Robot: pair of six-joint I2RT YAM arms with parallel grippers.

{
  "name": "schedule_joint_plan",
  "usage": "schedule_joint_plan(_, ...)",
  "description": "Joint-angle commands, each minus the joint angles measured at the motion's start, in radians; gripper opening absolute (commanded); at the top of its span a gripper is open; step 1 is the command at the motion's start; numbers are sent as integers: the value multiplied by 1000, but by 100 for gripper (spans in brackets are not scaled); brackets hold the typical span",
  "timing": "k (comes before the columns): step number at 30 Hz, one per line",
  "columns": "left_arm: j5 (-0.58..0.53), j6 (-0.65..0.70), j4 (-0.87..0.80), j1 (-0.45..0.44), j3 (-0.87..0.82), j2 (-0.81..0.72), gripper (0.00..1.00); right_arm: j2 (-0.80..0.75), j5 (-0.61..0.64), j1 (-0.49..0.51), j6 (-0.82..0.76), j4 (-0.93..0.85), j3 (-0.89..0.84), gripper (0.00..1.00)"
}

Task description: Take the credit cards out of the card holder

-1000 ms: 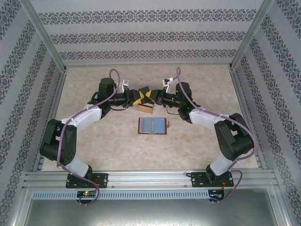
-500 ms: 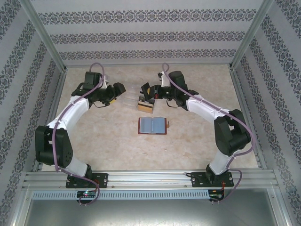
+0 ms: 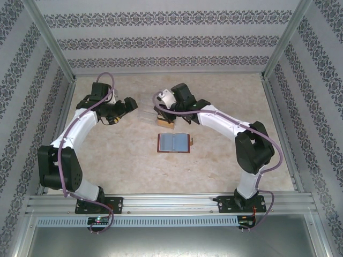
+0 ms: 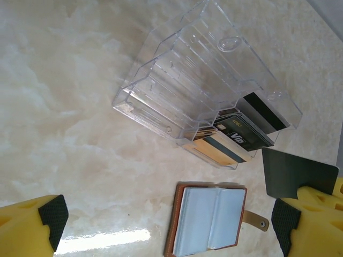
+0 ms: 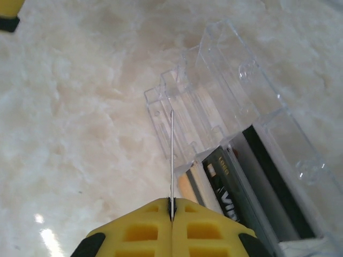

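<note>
The brown card holder (image 3: 174, 143) lies open on the table with its clear sleeves facing up, also in the left wrist view (image 4: 209, 219). My right gripper (image 3: 159, 110) is shut on a credit card (image 5: 171, 155), seen edge-on over a clear tiered stand (image 5: 214, 80). Several credit cards (image 4: 241, 134) stand in that stand's lower tiers. My left gripper (image 3: 130, 103) hangs open and holds nothing, left of the stand. A dark card (image 4: 295, 171) shows just past the left gripper's right finger, its lower edge hidden behind it.
The clear stand (image 3: 146, 115) sits just beyond the card holder at mid-table. Patterned walls and metal posts (image 3: 51, 40) close in the table on three sides. Bare marbled tabletop (image 3: 230, 107) stretches to the right and near side.
My left gripper has opened, let go of the card both grippers were holding, and pulled back to the left. My right gripper has lowered the card a little over the clear stand.
</note>
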Motion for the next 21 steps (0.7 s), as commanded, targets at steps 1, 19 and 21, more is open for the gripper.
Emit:
schedule_joint_plan(1,-6,21,-7,22,-19,-39,99,25,78,9,-215,-27,43,0)
schedule_joint_plan(19,13,31,-31,38,-3,21,100,164,78,-21,-449,-170,178,0)
schedule_joint_plan(21,15,31,-33,38,-2,26,100,167,95,-25,-456,-167,181,0)
